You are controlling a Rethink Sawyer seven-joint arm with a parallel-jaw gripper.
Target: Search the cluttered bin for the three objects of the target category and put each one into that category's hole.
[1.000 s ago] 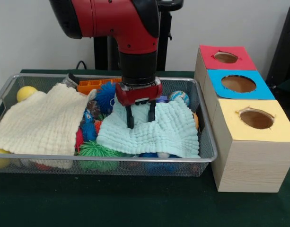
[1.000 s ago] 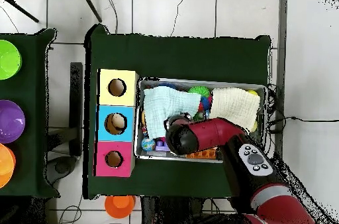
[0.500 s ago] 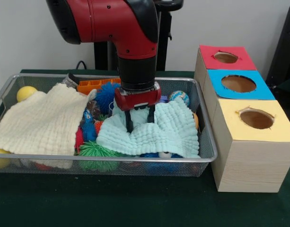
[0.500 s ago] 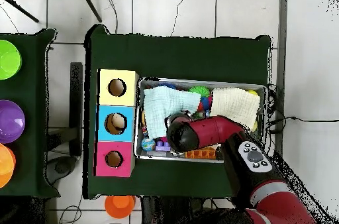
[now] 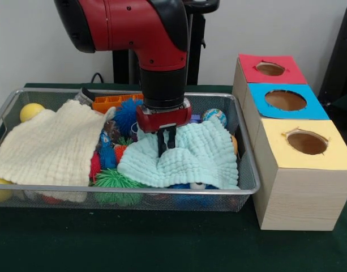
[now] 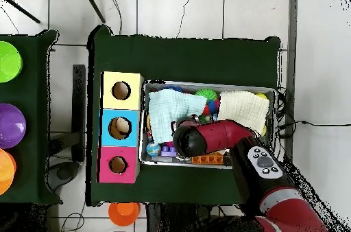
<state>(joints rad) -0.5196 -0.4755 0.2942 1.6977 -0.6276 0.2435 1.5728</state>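
Note:
My gripper (image 5: 166, 148) has its fingers pinched together on a fold of the light blue cloth (image 5: 190, 158), which lies over the right half of the wire bin (image 5: 249, 170). From above, the arm's red wrist (image 6: 195, 138) hides the gripper, and the blue cloth (image 6: 164, 109) shows beside it. A cream cloth (image 5: 48, 144) covers the bin's left half. Between the cloths I see spiky toys: a green one (image 5: 114, 180) and a blue one (image 5: 127, 115). A patterned ball (image 5: 214, 117) lies at the bin's back right. Red (image 5: 270, 68), blue (image 5: 285, 100) and yellow (image 5: 307, 142) holes top the boxes on the right.
A yellow ball (image 5: 30, 111) sits in the bin's back left corner, and an orange block (image 5: 108, 102) lies at the back. Overhead, coloured bowls (image 6: 10, 125) stand on a side table and an orange cup (image 6: 123, 211) sits on the floor.
The fingers stood apart over the blue cloth a second ago; they have now shut on a fold of it, and the cloth has bunched slightly toward the gripper.

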